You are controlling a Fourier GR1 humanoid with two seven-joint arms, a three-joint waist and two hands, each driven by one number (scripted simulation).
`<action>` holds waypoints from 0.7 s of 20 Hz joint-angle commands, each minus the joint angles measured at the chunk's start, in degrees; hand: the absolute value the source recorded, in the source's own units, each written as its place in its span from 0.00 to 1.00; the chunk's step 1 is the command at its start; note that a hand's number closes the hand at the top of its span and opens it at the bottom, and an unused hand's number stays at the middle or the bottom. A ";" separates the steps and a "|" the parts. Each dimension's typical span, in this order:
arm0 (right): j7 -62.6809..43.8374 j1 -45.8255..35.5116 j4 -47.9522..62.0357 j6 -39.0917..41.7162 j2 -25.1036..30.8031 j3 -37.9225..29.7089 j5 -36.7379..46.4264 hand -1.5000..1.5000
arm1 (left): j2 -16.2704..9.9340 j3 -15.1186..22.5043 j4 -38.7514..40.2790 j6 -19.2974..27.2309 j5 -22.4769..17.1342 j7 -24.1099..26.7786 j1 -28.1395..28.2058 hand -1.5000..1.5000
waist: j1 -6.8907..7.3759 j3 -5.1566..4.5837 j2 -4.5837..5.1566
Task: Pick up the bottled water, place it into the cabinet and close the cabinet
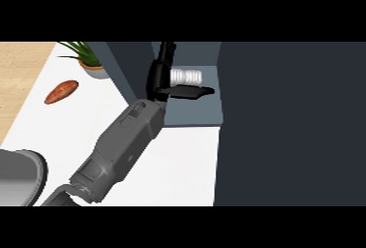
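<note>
My left hand (178,89), fingers straight and released beside the ribbed clear plastic water bottle (187,76), should withdraw cleanly from the dark cabinet (286,121).

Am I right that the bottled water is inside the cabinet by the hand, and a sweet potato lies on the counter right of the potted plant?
One thing is off: in the head view the sweet potato lies left of the potted plant, not right. The bottled water is inside the cabinet by the hand.

white ribbed bottle (187,76), black hand (184,91), orange sweet potato (61,91)
</note>
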State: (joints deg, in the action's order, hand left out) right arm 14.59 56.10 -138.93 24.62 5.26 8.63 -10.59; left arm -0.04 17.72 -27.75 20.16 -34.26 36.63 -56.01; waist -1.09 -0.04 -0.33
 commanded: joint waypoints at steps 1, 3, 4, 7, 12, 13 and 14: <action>-4.34 1.24 -7.90 -1.89 -0.32 1.53 -0.50 0.00 | 0.04 4.77 -9.04 -2.31 -3.02 -0.19 6.85 0.00 | 0.30 -0.03 -0.05; -4.29 0.21 -6.36 -3.52 -1.54 2.15 2.01 0.00 | 0.04 5.89 -13.25 -3.96 -2.54 -1.27 10.56 0.00 | 1.30 -0.02 -0.14; -5.23 -0.15 -7.92 -2.82 -0.11 0.79 -1.37 0.00 | 0.04 8.86 -15.42 -4.88 -4.23 -1.21 12.46 0.00 | 0.85 -0.03 -0.04; -3.68 2.94 -7.64 -1.56 0.88 -0.23 -1.89 0.00 | 0.04 10.99 -22.91 -4.24 -3.27 -0.88 17.24 0.00 | 1.10 0.01 -0.26; -2.00 2.52 -6.54 -1.83 0.58 0.13 0.81 0.00 | -4.25 12.34 -35.61 -5.02 -1.35 -3.46 24.26 0.00 | 1.13 0.02 -0.22; -6.53 0.07 -8.92 -4.15 0.67 0.90 1.73 0.00 | -3.87 13.51 -38.55 -6.77 -2.79 -5.55 25.78 0.00 | 1.96 -0.02 -0.14; -4.88 0.20 -7.01 -1.84 2.48 -0.58 0.95 0.00 | -3.00 15.50 -40.22 -4.25 -0.97 -4.23 29.72 0.00 | 1.70 0.02 -0.16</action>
State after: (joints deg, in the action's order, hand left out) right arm 12.83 55.03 -139.32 22.24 5.48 9.62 -9.27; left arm -2.05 30.29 -59.91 15.66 -36.33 33.36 -33.21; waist 0.46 -0.03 -0.51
